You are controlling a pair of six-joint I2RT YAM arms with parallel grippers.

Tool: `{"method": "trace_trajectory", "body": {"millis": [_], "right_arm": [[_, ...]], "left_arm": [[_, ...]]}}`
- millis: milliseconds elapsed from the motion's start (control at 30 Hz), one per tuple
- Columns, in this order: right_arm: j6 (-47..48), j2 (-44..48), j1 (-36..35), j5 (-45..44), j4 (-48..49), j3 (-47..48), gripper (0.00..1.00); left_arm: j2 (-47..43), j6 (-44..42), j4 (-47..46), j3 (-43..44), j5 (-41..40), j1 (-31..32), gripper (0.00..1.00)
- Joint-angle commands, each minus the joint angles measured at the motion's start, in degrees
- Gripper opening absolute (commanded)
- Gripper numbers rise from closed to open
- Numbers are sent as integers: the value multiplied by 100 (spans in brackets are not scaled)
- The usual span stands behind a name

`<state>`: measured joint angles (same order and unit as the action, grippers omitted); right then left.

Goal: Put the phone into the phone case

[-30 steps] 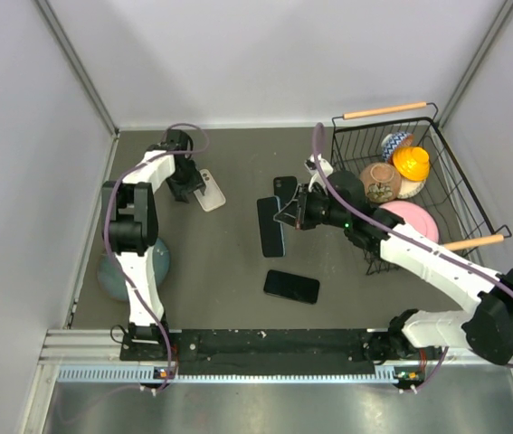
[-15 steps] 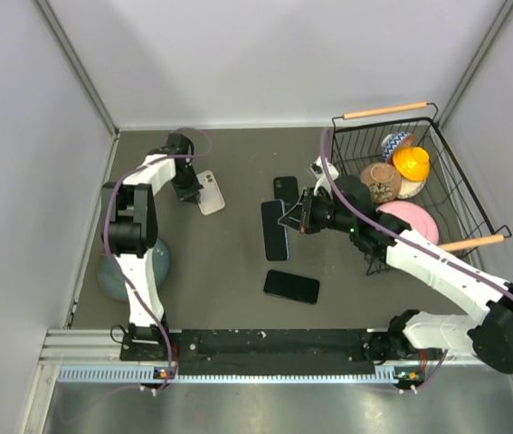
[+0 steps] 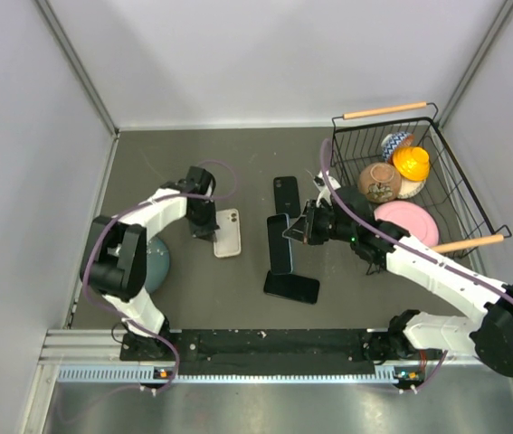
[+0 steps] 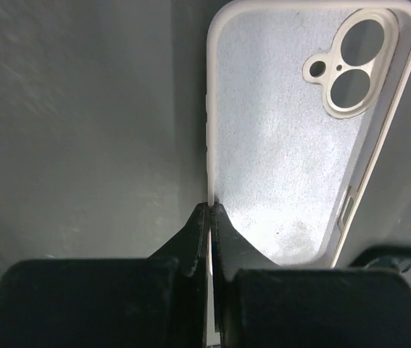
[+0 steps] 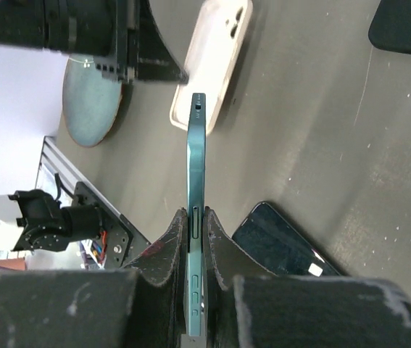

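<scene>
Left tool (image 4: 210,212) pinches shut on the long edge of the white phone case (image 3: 228,232), which lies flat on the bench (image 3: 238,172), lengthwise near-to-far. Just beside it, the right tool (image 5: 196,217) clamps the teal phone (image 3: 280,244) by its long edge, parallel.

We lose the near end of the phone case (image 4: 285,138) behind the left gripper (image 4: 210,210), the lower end of the phone (image 5: 196,167) hidden inside the right gripper (image 5: 196,215), a dark flat object (image 5: 406,25) cut off at the edge
</scene>
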<state>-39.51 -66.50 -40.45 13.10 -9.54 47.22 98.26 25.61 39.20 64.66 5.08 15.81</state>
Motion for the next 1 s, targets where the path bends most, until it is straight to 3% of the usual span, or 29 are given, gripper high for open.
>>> {"method": "trace_trajectory", "body": {"millis": [0,133,233,367,400,500,600,700,767,833,867,967], "right_arm": [[-180,199,2,8,409,33,0],[-329,67,-7,-71,400,-2,0],[-479,-99,-7,-115,357,50,0],[-514,-381,-77,-106,365,173,0],[-514,-460,-95,-98,365,208,0],[-558,-723,-200,-97,356,428,0],[-567,-996,-323,-106,286,665,0],[-655,-1285,-341,-27,286,841,0],[-672,-1435,-393,-18,286,1016,0],[-655,-1725,-420,-10,260,1253,0],[-664,-1848,-438,-1,251,1350,0],[-681,-2331,-447,122,181,1728,0]], "left_arm": [[-465,417,-413,-506,90,474,0],[-623,805,-773,-1156,151,756,0],[-650,999,-966,-1429,335,853,6],[-869,1104,-1116,-1536,608,845,36],[-913,1061,-1029,-1492,660,827,51],[-1115,929,-696,-1159,582,678,60],[-1379,763,-589,-1008,450,301,57],[-1502,465,-493,-973,178,-34,45],[-1433,358,-387,-886,142,-157,22],[-1328,296,-448,-920,396,-227,11],[-1275,305,-553,-947,728,-271,0],[-1116,340,-799,-1017,985,-281,0]]}}
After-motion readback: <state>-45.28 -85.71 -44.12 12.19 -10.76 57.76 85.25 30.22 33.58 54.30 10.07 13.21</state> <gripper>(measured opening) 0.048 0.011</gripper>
